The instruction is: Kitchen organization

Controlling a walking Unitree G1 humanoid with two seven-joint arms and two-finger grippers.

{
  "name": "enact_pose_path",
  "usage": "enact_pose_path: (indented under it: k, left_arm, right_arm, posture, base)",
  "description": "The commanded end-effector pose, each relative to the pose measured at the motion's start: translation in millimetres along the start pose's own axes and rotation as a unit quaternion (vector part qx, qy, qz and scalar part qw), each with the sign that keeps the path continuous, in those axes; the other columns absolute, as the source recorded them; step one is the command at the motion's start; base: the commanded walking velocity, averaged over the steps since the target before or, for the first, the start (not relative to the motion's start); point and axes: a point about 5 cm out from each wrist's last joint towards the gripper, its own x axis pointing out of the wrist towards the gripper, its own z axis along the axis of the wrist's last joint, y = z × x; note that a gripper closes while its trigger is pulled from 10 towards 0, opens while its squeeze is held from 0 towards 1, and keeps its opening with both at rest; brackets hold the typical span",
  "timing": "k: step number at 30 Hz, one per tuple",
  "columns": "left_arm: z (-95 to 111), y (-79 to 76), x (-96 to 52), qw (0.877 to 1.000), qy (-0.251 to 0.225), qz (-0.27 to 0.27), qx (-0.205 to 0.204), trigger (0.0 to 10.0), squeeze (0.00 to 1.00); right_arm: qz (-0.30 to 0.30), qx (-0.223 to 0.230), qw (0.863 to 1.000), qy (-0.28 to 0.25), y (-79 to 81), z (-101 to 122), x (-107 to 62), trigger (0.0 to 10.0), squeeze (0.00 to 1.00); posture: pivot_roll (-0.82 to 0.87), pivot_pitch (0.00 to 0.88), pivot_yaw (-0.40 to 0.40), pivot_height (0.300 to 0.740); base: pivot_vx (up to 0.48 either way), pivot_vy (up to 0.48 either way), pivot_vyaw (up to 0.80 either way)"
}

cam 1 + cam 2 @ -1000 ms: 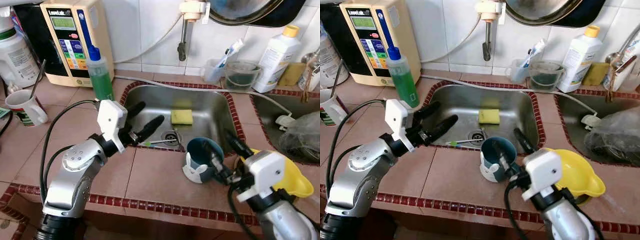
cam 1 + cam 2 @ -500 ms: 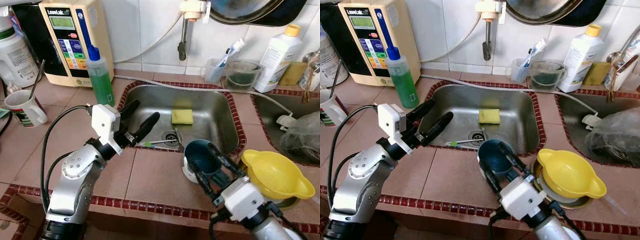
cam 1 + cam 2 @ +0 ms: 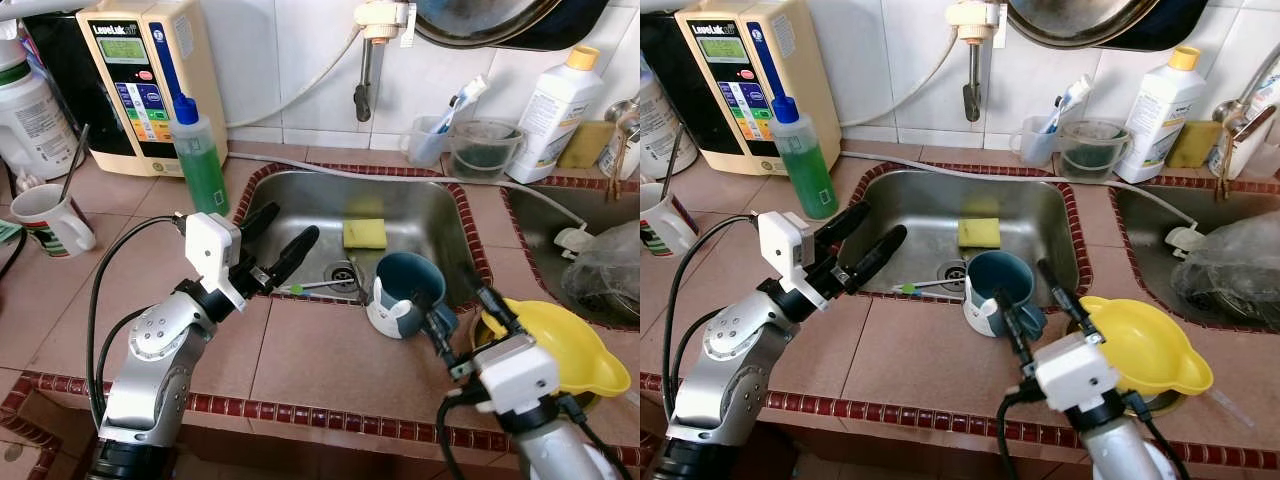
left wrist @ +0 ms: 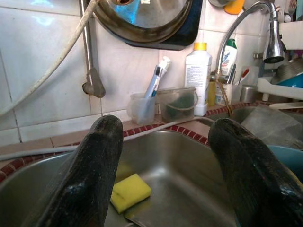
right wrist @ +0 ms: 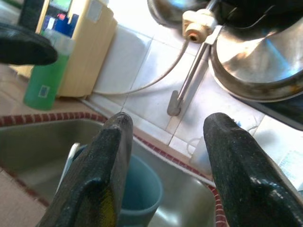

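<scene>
Standing upright at the sink (image 3: 455, 215) rim on the tiled worktop (image 3: 310, 355): the blue mug (image 3: 403, 292). Reaching in from its near side, right gripper (image 3: 462, 318), fingers spread, gripping nothing. Hovering left of the mug, farther off, left gripper (image 3: 278, 240), likewise open and empty.

The teal mug (image 3: 403, 292) hides part of the sink (image 3: 420, 215) rim behind it, and its lower right side is covered by the right gripper (image 3: 462, 312). That gripper's fingers (image 3: 491, 303) overlap the yellow bowl (image 3: 560, 345), whose underside cannot be made out. The dark pan (image 3: 510, 22) on the far wall is cut off at the top edge. The white mug (image 3: 45, 215) on the left counter (image 3: 310, 355) holds a utensil too small to identify.
</scene>
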Motion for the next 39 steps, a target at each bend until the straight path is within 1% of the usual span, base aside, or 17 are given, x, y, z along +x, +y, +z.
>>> enact_pose_path:
  k: [1,4,6,7,9,11,12,14,17,18,20,24,26,30,34,37,39]
  left_arm:
    - [3,-1.0,4.3,1.000,-0.006,-0.012,0.009,10.0,0.00]
    - [3,-1.0,4.9,1.000,-0.007,-0.013,0.010,10.0,0.00]
    - [3,-0.9,5.2,1.000,-0.008,-0.014,0.010,10.0,0.00]
    - [3,-0.9,5.4,1.000,-0.009,-0.014,0.010,10.0,0.00]
    - [3,-0.9,5.3,1.000,-0.009,-0.014,0.011,10.0,0.00]
    - [1,-1.1,3.7,1.000,-0.007,-0.014,0.010,10.0,0.00]
    - [-1,-1.2,2.4,1.000,-0.006,-0.014,0.008,10.0,0.00]
    - [-4,-1.7,0.7,1.000,-0.004,-0.015,0.007,10.0,0.00]
    - [-6,-1.9,1.7,1.000,-0.004,-0.014,0.004,10.0,0.00]
    - [-6,-2.2,2.8,1.000,-0.006,-0.014,0.004,10.0,0.00]
    - [-7,-1.7,5.7,1.000,-0.007,-0.015,0.002,10.0,0.00]
    - [-8,-0.2,8.8,1.000,-0.008,-0.017,0.002,10.0,0.00]
    - [-8,0.4,11.4,1.000,-0.010,-0.020,0.002,10.0,0.00]
    - [-8,2.3,15.4,1.000,-0.013,-0.023,0.004,10.0,0.00]
    - [-8,2.9,17.3,1.000,-0.013,-0.025,0.004,10.0,0.00]
    - [-9,3.1,19.0,0.999,-0.014,-0.029,0.004,10.0,0.00]
    - [-10,2.9,19.5,0.999,-0.014,-0.030,0.003,10.0,0.00]
  right_arm:
    - [-0.008,0.001,1.000,-0.005,-4.0,3,1.9,10.0,0.00]
    - [-0.014,0.002,1.000,-0.015,-5.7,6,6.1,10.0,0.00]
    - [-0.015,0.015,1.000,-0.018,-5.5,8,8.6,10.0,0.00]
    - [-0.020,0.029,0.999,-0.021,-5.8,10,10.8,10.0,0.00]
    - [-0.023,0.038,0.999,-0.022,-5.9,11,11.9,10.0,0.00]
    - [0.002,0.032,0.999,-0.013,-0.1,9,8.0,10.0,0.00]
    - [0.020,0.024,0.999,-0.008,4.7,7,3.5,10.0,0.00]
    - [0.032,0.017,0.999,0.005,8.9,2,-5.4,10.0,0.00]
    - [0.045,0.006,0.999,0.010,10.4,0,-10.2,10.0,0.00]
    - [0.048,0.003,0.999,0.021,11.7,-3,-14.1,10.0,0.00]
    - [0.050,0.006,0.998,0.033,13.9,-5,-20.2,10.0,0.00]
    - [0.049,0.006,0.998,0.043,14.1,-7,-25.4,10.0,0.00]
    - [0.044,0.012,0.998,0.050,13.5,-7,-28.1,10.0,0.00]
    - [0.047,0.031,0.996,0.069,17.5,-11,-36.8,10.0,0.00]
    - [0.048,0.045,0.995,0.078,18.0,-14,-40.0,10.0,0.00]
    - [0.044,0.075,0.992,0.096,18.2,-16,-44.7,10.0,0.00]
    - [0.042,0.081,0.991,0.100,17.3,-17,-46.3,10.0,0.00]
  posture:
    - [-0.15,0.045,0.067,0.740]
    - [-0.15,0.042,0.066,0.740]
    - [-0.14,0.040,0.064,0.740]
    - [-0.14,0.037,0.063,0.740]
    - [-0.14,0.037,0.062,0.740]
    - [-0.15,0.038,0.056,0.740]
    - [-0.15,0.036,0.055,0.740]
    - [-0.15,0.038,0.053,0.740]
    - [-0.16,0.037,0.053,0.740]
    - [-0.17,0.037,0.052,0.740]
    - [-0.18,0.034,0.055,0.740]
    - [-0.19,0.033,0.059,0.740]
    - [-0.20,0.036,0.062,0.740]
    - [-0.21,0.042,0.068,0.740]
    - [-0.21,0.044,0.071,0.740]
    - [-0.22,0.049,0.075,0.740]
    - [-0.22,0.051,0.076,0.740]
  base:
    - [0.000,0.000,0.00]
    - [0.000,0.000,0.00]
    - [0.000,0.000,0.00]
    - [0.000,0.000,0.00]
    - [0.000,0.000,0.00]
    - [0.000,0.000,0.00]
    - [0.000,0.000,0.00]
    - [0.000,0.000,0.00]
    - [0.000,0.000,0.00]
    - [0.000,0.000,0.00]
    - [0.000,0.000,0.00]
    - [0.000,0.000,0.00]
    - [0.000,0.000,0.00]
    - [0.000,0.000,0.00]
    - [0.000,0.000,0.00]
    - [0.000,0.000,0.00]
    - [0.000,0.000,0.00]
